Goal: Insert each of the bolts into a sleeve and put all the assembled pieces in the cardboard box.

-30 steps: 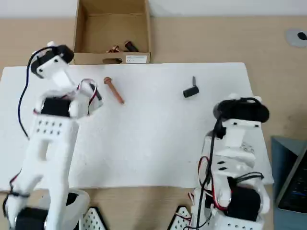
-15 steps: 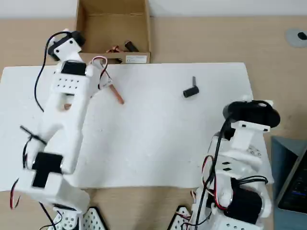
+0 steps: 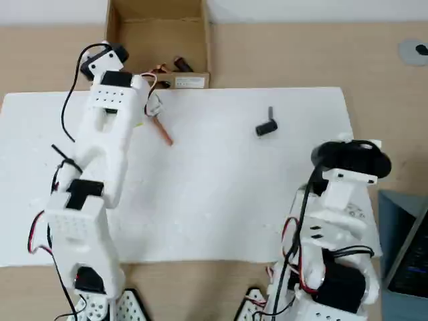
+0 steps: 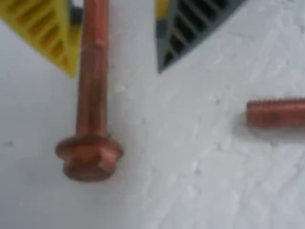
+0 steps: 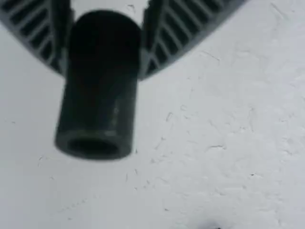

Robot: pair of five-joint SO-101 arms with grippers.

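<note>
A copper bolt lies on the white mat with its shaft between my left gripper's fingers. The yellow finger is against the shaft and the black finger stands apart from it, so the gripper is open. A second bolt's threaded end lies close by. From above, the left gripper sits over the head end of a copper bolt near the cardboard box. My right gripper is shut on a black sleeve just above the mat.
A loose black sleeve lies on the white mat at the upper right. Assembled pieces rest inside the box. The right arm is folded at the lower right. A dark device sits at the right edge.
The left arm stretched from the left-middle of the mat up toward the box, ending over the bolt's head end. The right arm shifted slightly right, then stayed still.
</note>
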